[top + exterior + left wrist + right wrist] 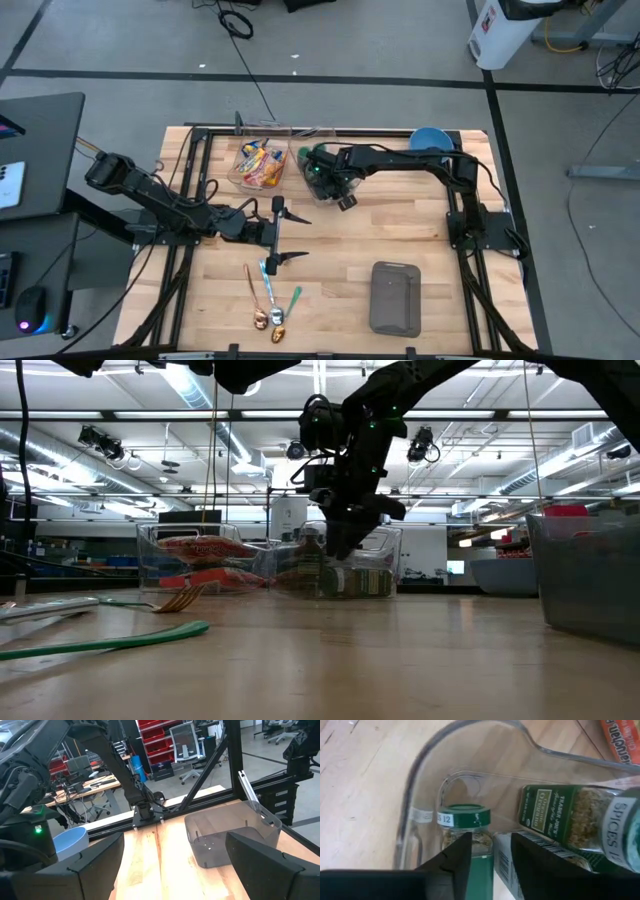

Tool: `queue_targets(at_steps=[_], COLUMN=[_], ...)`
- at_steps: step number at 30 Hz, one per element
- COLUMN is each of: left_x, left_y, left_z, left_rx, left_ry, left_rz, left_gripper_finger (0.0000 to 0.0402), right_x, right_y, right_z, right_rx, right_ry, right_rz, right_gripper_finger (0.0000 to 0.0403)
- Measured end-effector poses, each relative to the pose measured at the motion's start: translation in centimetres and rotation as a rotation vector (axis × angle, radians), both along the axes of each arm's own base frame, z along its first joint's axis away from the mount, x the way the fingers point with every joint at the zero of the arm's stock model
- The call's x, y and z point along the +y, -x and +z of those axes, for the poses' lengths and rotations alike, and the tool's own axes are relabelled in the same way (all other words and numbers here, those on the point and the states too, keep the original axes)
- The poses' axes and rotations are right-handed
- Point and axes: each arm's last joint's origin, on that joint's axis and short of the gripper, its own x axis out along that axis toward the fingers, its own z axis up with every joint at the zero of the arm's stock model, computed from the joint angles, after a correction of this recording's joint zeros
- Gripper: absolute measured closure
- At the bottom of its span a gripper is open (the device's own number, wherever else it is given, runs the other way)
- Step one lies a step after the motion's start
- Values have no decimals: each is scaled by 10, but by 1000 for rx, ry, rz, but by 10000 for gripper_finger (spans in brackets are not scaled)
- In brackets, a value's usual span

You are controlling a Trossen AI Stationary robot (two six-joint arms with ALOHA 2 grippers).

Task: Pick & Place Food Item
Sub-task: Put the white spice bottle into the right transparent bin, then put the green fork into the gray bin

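Pick step in hand: the right gripper [490, 851], jaws partly apart and holding nothing, reaches into the clear plastic bin [415, 795] at upper centre toward the green-lidded glass spice jar [465, 827], which it must next straddle and clamp; the left gripper [283, 232] waits wide open, centre-left.

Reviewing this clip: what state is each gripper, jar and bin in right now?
left gripper: open, empty, waiting.
right gripper: open, lowered into the spice bin.
green-lidded jar: lying on its side, lid on.
Trader Joe's jar: lying on its side.
grey bin: upright, empty.
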Motion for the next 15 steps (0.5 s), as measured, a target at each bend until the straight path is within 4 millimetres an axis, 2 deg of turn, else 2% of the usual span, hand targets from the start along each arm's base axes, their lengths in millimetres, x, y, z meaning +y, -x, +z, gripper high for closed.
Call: queue_targets(at_steps=[7,15], left_x=[0,0], left_y=[0,0], left_z=[0,0], left_rx=[0,1], left_ry=[0,-1], left_rz=[0,0], left_gripper_finger=[47,47], right_x=[0,-5], right_y=[1,7], right_z=[0,-2], right_rx=[11,80], right_ry=[13,53], right_rz=[1,-25], right_gripper_finger=[240,268])
